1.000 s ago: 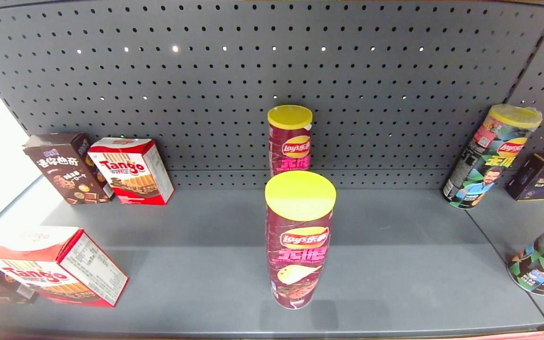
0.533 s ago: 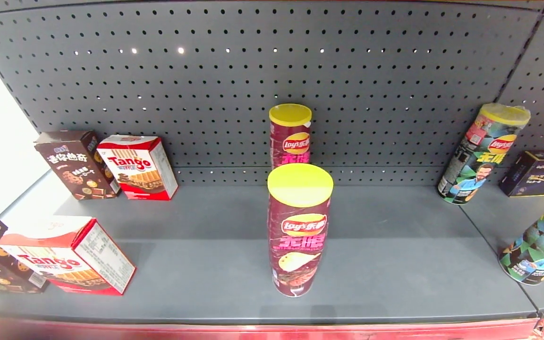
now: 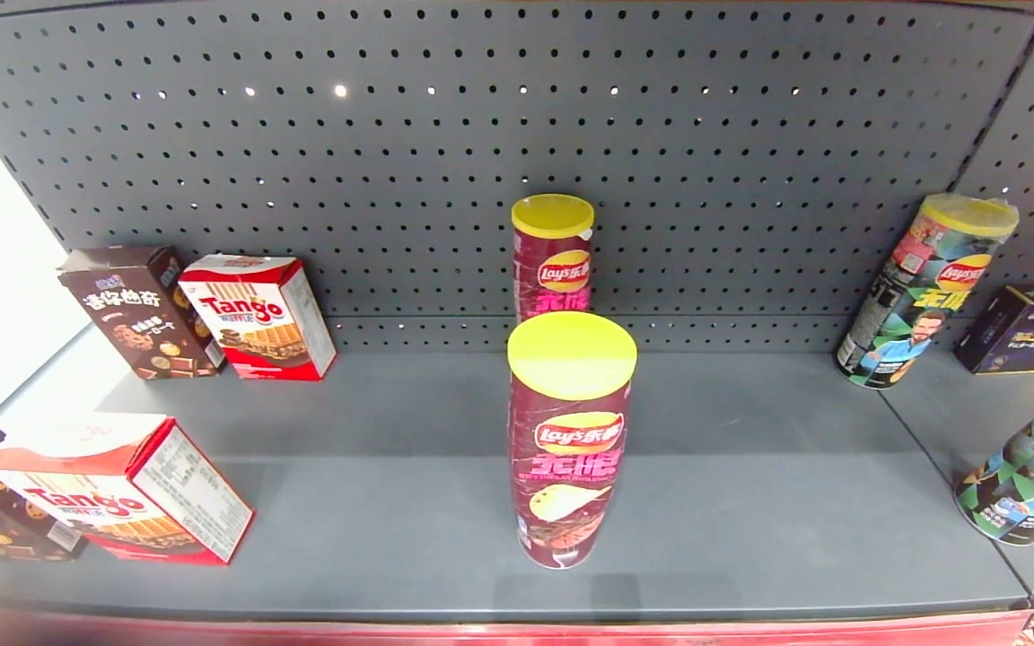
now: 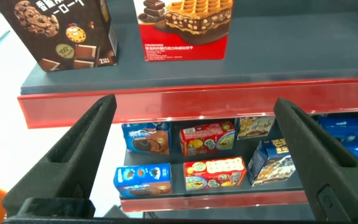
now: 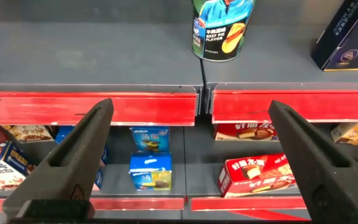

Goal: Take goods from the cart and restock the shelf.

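Left gripper (image 4: 191, 162) hangs spread wide and empty, facing the wafer box (image 4: 182, 28) above the shelf's red edge; right gripper (image 5: 188, 155) is spread just as wide before a green can (image 5: 222, 28). On the shelf (image 3: 750, 502) a maroon chip can (image 3: 569, 449) stands upright mid-board, with a second maroon can (image 3: 553, 256) behind it at the pegboard (image 3: 391, 161)

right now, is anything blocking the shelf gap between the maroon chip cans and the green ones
Nothing visible: the shelf deck lies bare from the front maroon chip can to the rear green chip can.
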